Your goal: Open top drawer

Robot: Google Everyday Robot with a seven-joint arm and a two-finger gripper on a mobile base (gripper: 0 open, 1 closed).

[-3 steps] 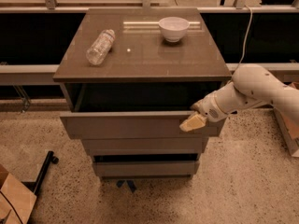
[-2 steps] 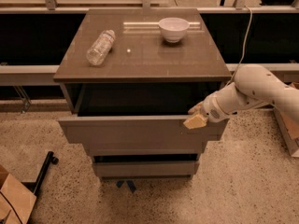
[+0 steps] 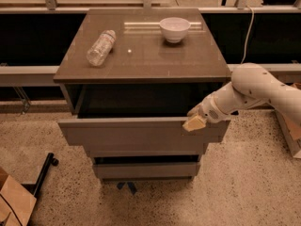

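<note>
Camera view, jaws seemingly on top drawer [image 3: 136, 134]

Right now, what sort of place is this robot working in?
Likely a lab or workshop test area, not a home: speckled hard floor, a lone drawer cabinet holding a bottle and bowl, cardboard box nearby. The gripper is at the front edge of the top drawer.

cabinet top [image 3: 141, 62]: bottle [image 3: 100, 47] left, bowl [image 3: 174, 29] right | pincer [image 3: 194, 121]: top drawer [image 3: 131, 133], right end
</note>
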